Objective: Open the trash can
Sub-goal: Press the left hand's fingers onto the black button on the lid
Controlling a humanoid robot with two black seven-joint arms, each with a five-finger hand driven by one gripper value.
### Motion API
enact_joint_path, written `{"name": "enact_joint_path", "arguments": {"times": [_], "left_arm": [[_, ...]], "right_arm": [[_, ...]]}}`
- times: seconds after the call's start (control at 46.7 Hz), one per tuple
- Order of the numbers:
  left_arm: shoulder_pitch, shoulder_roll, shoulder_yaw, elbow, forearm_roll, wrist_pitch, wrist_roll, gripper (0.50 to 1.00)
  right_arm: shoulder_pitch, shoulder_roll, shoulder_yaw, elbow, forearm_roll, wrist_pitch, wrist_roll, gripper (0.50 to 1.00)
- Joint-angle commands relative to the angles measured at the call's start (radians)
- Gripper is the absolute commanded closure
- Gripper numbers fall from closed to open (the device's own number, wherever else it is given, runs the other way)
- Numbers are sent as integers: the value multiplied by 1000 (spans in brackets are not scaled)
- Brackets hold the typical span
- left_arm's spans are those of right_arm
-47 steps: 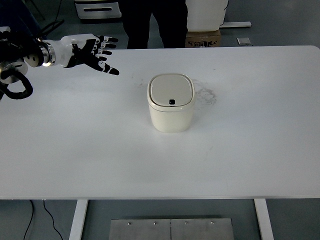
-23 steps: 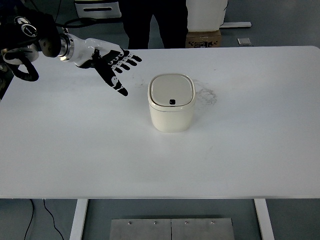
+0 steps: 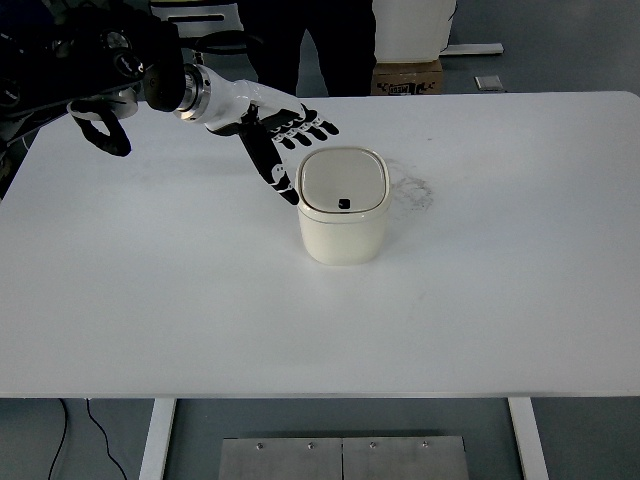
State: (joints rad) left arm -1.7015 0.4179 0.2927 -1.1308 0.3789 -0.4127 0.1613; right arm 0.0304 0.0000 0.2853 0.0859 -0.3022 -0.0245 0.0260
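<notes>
A cream, rounded-square trash can [image 3: 341,207] stands near the middle of the white table [image 3: 150,300]. Its lid is down, with a small dark button [image 3: 343,204] at the front edge of the lid. My left hand [image 3: 292,148], white with black fingers, reaches in from the upper left. Its fingers are spread and hold nothing. The fingertips [image 3: 322,130] hover just beyond the can's back left corner, and the thumb hangs beside the can's left wall. The right arm is out of sight.
A person in dark trousers [image 3: 305,45] stands behind the far table edge. A cardboard box [image 3: 406,77] sits on the floor beyond it. Faint scuff marks [image 3: 412,187] lie on the table right of the can.
My left arm has swept to the right and slightly nearer, bringing the open hand from the table's far left corner up to the can's left side. The can has not moved.
</notes>
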Motion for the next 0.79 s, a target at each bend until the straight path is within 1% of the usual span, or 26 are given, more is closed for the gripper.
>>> {"name": "enact_joint_path", "arguments": {"times": [0.0,0.15,0.278,0.321,0.771], "left_arm": [[3,-11,-3,0,0,-1,1,500],[3,-28,-15,0,0,-14,7,500],[0,-34,-20,0,0,-34,69,500],[2,-36,-21,0,0,-35,78,500],[10,-65,-60,-1,-2,-35,83,500]], "right_arm": [[-1,0,0,0,0,0,0,509],[0,0,0,0,0,0,0,509],[-1,0,0,0,0,0,0,509],[0,0,0,0,0,0,0,509],[0,0,0,0,0,0,0,509]]}}
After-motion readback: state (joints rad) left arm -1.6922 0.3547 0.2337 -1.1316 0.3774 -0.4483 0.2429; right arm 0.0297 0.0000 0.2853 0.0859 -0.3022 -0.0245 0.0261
